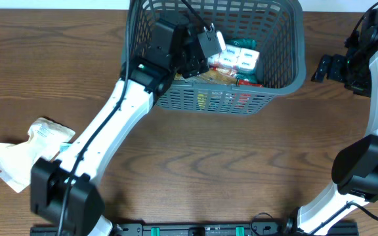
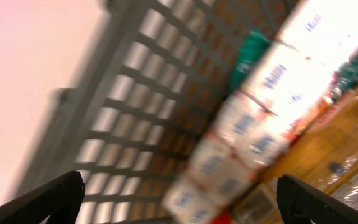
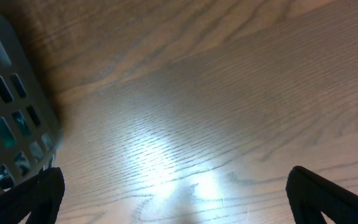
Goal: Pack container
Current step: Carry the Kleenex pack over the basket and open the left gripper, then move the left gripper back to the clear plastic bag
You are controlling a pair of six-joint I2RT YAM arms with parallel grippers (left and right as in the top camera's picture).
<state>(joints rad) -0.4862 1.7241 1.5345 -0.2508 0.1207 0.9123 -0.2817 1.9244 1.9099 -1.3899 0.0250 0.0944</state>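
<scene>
The dark grey lattice container (image 1: pixel 287 82) stands at the back middle of the table, holding several packets (image 1: pixel 238 60). My left gripper (image 1: pixel 205 46) is over the container's left part, open and empty. Its wrist view shows the container's lattice wall (image 2: pixel 135 106) and blurred white packets with blue print (image 2: pixel 260 137) between the wide-apart fingers (image 2: pixel 179 202). My right gripper (image 1: pixel 325 67) hovers over bare table right of the container, open and empty. Its wrist view shows the wood table and the container's corner (image 3: pixel 8 106) at left, fingers (image 3: pixel 176 196) wide apart.
Two pale packets (image 1: pixel 28 151) lie on the table at the left, near the left arm's base. The wooden table (image 1: pixel 241 164) spreads in front of the container.
</scene>
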